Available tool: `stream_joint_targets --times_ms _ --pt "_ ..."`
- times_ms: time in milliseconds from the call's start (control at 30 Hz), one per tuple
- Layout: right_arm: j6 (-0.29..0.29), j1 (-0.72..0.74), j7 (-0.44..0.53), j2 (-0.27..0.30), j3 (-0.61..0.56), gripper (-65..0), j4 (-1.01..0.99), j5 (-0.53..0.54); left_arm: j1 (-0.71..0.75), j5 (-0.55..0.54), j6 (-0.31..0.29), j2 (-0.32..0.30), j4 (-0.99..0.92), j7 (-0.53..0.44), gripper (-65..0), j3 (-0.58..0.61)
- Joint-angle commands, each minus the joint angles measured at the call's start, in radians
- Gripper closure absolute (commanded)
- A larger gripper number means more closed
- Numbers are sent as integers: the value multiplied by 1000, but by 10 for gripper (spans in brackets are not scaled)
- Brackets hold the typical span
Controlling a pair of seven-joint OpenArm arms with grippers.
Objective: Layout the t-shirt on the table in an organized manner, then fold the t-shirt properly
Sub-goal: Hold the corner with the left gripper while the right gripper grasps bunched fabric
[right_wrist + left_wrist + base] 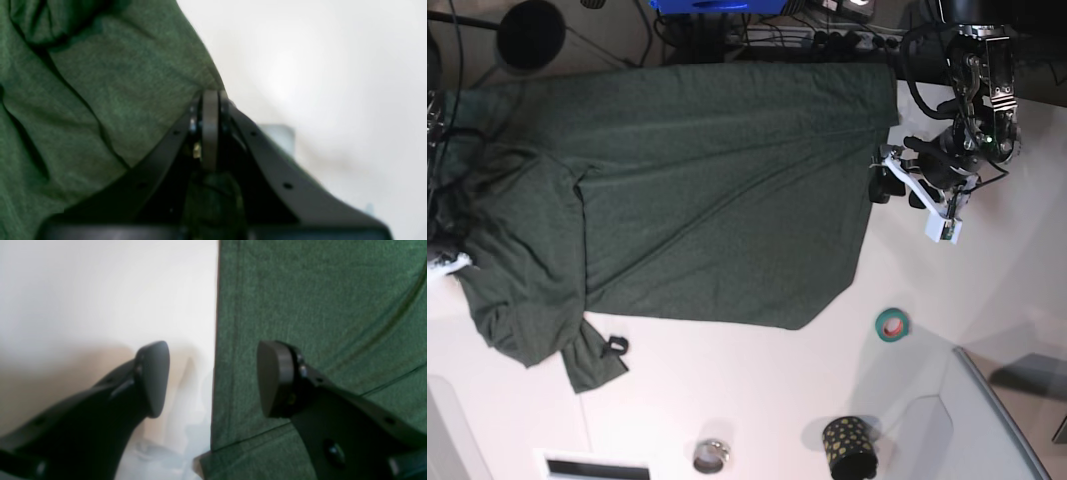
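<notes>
T-shirt (697, 190) fabric, dark green, covers most of the white table (757, 400) in the base view, its long axis running left to right across the picture. The hem end lies to the right, with a straight edge near the top right corner that slants down toward the middle. The left end is bunched and folded over on itself, and a narrow piece trails down at the lower left. Cables and dark equipment crowd the room beyond the table's far edge.

A grey bin (997, 410) corner sits at the lower right. Near the front edge stand a black cup with gold dots (849, 448), a teal tape roll (891, 324) and a small metal ring (710, 456).

Left gripper (213, 378) hangs with its jaws wide apart, straddling the shirt's straight edge, one finger over bare table and the other over cloth. Right gripper (210, 100) has its jaws pressed together, pinching the shirt's edge at the left end.
</notes>
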Motion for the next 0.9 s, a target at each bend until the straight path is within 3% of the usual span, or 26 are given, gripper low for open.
stream_joint_targets --times_ms 0,267,567,733,867 --pt "2 17 28 27 3 -2 42 9 -8 -9 0 -9 18 -17 -397 -4" --pt "8 -3 -32 25 8 -2 109 9 -8 -9 0 -8 19 -17 -397 -4" --pt "14 -6 -37 24 8 -2 109 9 -9 -9 0 -8 21 -16 -397 -4" --pt "80 -6 -37 24 11 0 109 10 -9 -9 0 -8 21 -16 -397 -4" --pt "83 -29 -37 24 11 0 126 12 -9 -9 0 -8 21 -16 -397 -4"
